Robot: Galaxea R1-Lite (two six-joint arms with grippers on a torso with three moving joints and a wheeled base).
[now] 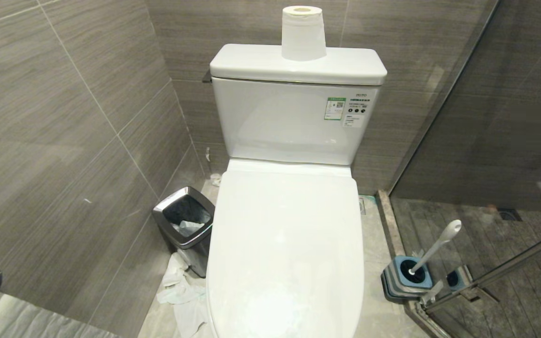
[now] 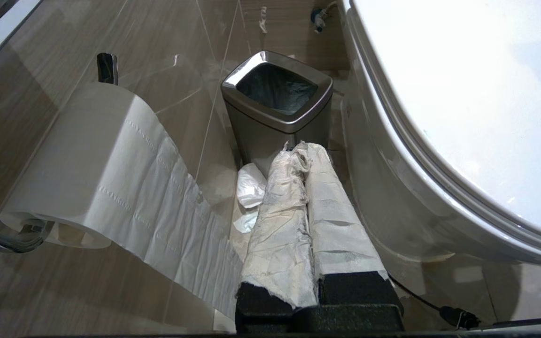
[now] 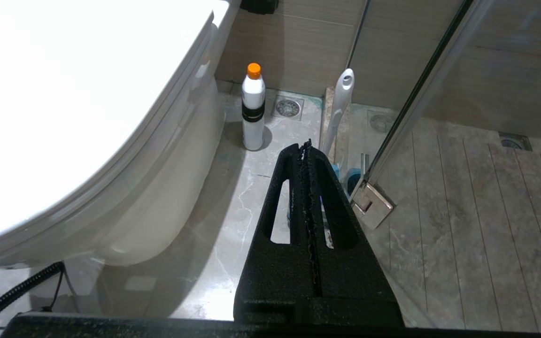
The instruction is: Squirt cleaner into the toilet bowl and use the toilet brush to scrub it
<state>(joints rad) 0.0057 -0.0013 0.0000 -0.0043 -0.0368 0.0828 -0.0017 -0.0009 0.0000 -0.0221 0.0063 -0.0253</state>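
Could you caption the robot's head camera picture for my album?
Closed white ceramic toilet, paper roll on its tank, steel bin left, white-handled toilet brush right.

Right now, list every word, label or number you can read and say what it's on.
"TOTO": small dark lettering on the cistern, upper right of its front.
Green-and-white sticker with a QR code: print too small to read.
White sticker below it: unreadable.
White bottle with orange cap: no readable text.
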